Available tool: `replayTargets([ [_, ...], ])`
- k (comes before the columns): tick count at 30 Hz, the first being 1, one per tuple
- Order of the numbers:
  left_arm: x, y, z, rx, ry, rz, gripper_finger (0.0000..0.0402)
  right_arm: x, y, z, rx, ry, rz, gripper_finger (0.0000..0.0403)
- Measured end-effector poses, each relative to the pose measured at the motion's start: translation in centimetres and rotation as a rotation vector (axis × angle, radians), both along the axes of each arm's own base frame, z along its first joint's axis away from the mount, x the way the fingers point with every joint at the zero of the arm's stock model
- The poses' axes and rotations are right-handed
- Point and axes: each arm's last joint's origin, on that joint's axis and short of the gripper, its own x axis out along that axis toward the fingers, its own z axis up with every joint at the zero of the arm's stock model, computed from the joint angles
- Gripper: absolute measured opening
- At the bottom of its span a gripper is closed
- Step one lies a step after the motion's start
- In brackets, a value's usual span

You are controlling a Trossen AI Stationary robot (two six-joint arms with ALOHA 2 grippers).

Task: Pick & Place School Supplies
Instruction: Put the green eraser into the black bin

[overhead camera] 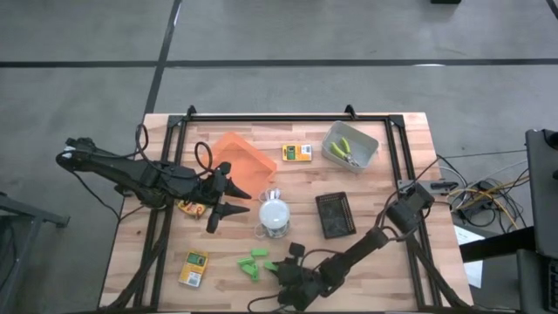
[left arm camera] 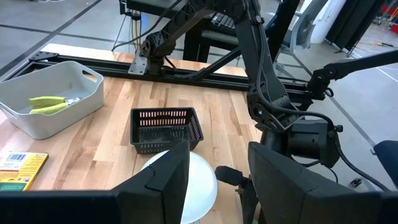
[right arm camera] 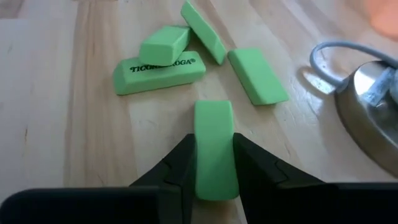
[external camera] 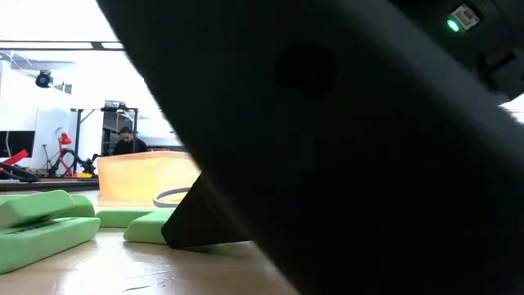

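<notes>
dark jointed arms [overhead camera: 122, 171], wedge-shaped fingers [right arm camera: 176, 171]

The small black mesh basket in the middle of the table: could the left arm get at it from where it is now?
Probably yes. The left gripper hangs open beside the white domed object, which stands between it and the black mesh basket; passing over the dome looks unobstructed. The right gripper is busy with a green eraser.

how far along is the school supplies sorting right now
Early. Done: only the yellow-green handled tools lie in the grey bin. In hand: the right gripper is closed on one green eraser at the table's near edge. Left: four loose erasers, three printed boxes, and the orange tray and black basket look empty. The left gripper hovers open.
</notes>
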Motion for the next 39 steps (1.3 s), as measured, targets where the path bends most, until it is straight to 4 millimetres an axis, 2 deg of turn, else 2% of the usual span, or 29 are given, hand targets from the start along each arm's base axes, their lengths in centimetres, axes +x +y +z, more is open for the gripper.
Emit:
replayTargets([
  [4, 0.0, 0.0, 0.0, 0.0, 0.0, 0.0, 0.017, 0.3, -0.1, 0.4, -0.02, -0.026, -0.028, 0.0086],
  [11, 0.0, 0.0, 0.0, 0.0, 0.0, 0.0, 0.017, 0.2, -0.4, 2.6, -0.077, -0.095, -0.093, 0.009],
  [16, 0.0, 0.0, 0.0, 0.0, 0.0, 0.0, 0.017, -0.2, -0.7, 5.4, -0.097, -0.126, -0.126, 0.009],
  [24, 0.0, 0.0, 0.0, 0.0, 0.0, 0.0, 0.017, -1.7, -2.2, 10.2, -0.146, -0.08, -0.14, 0.0091],
  [28, 0.0, 0.0, 0.0, 0.0, 0.001, 0.0, 0.017, -3.1, -3.1, 12.9, -0.137, -0.054, -0.156, 0.0091],
  [35, 0.0, 0.0, 0.0, 0.0, 0.0, 0.0, 0.017, -7.4, -5.3, 18.5, 0.087, -0.041, -0.28, 0.0091],
  [39, 0.0, 0.0, 0.0, 0.001, 0.002, 0.0, 0.017, -10.2, -6.7, 20.0, 0.151, 0.091, -0.326, 0.0091],
])
